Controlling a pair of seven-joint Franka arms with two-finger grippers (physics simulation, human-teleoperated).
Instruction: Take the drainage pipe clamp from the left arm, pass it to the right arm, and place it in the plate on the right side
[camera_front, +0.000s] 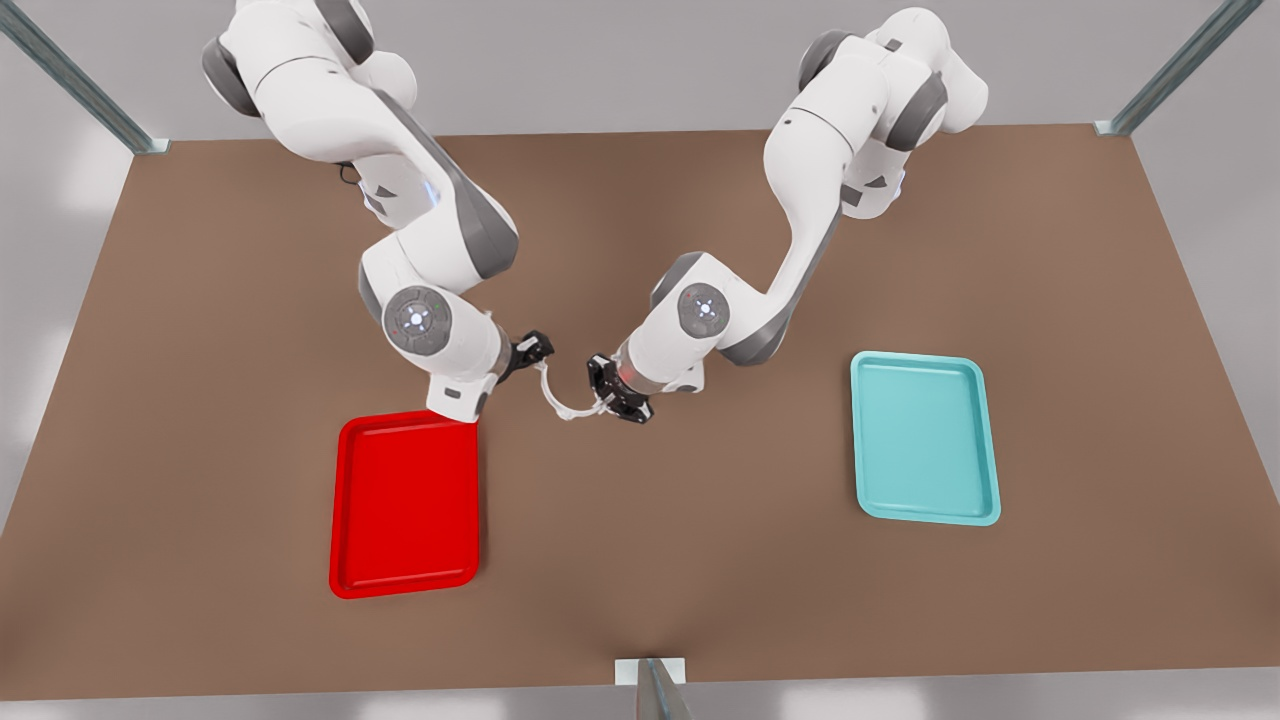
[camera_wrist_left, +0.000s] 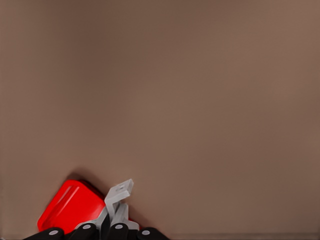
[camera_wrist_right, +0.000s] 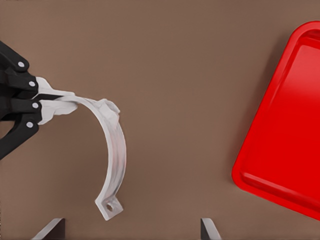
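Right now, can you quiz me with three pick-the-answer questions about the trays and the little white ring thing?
1. Where is the red tray?
A) at the front view's left
B) at the front view's right
C) between the two arms' jaws

2. How many trays lie on the table?
A) one
B) two
C) three

3. What is happening to the white clamp?
A) it lies in the red tray
B) the left arm's jaws pinch one end
C) it lies alone on the table

Answers:
1 A: it sits beside the left arm.
2 B: there is the red one and a teal tray.
3 B: the right wrist view shows black jaws shut on one end of it, while the right arm's own jaws stand open near the other end.
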